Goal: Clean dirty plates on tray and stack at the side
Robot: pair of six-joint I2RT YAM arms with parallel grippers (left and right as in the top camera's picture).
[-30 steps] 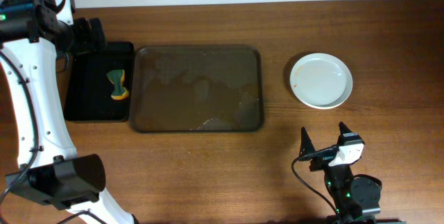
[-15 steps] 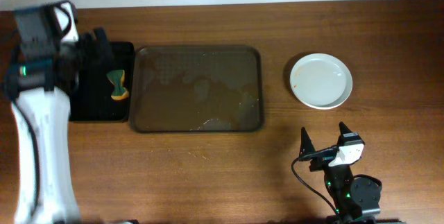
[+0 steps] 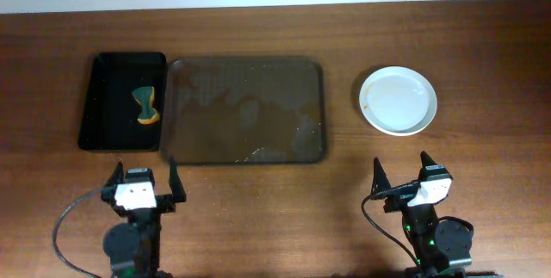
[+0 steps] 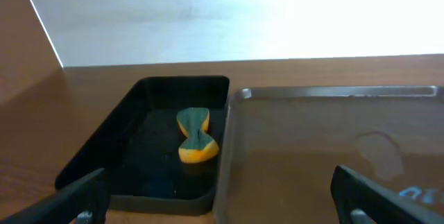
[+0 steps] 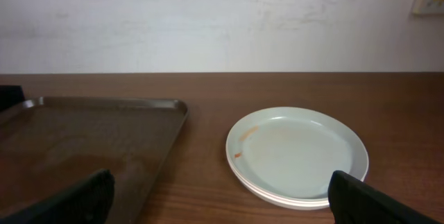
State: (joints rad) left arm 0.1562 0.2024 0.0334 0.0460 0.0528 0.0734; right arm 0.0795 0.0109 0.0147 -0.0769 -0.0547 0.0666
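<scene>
The white plates (image 3: 398, 100) sit stacked on the table to the right of the dark brown tray (image 3: 245, 110), with small orange marks on the top plate's left side; the stack also shows in the right wrist view (image 5: 297, 154). The tray holds no plates, only wet smears, and shows in the left wrist view (image 4: 333, 148) and right wrist view (image 5: 83, 141). My left gripper (image 3: 142, 181) is open and empty near the table's front, below the tray's left corner. My right gripper (image 3: 402, 176) is open and empty, in front of the plate stack.
A black rectangular bin (image 3: 122, 100) stands left of the tray and holds a green and orange sponge (image 3: 146, 106), which also shows in the left wrist view (image 4: 196, 135). A white wall runs along the back of the table.
The left arm has swung away from above the black bin and come down to the table's front left. The right arm, the plates and the tray have not moved.
</scene>
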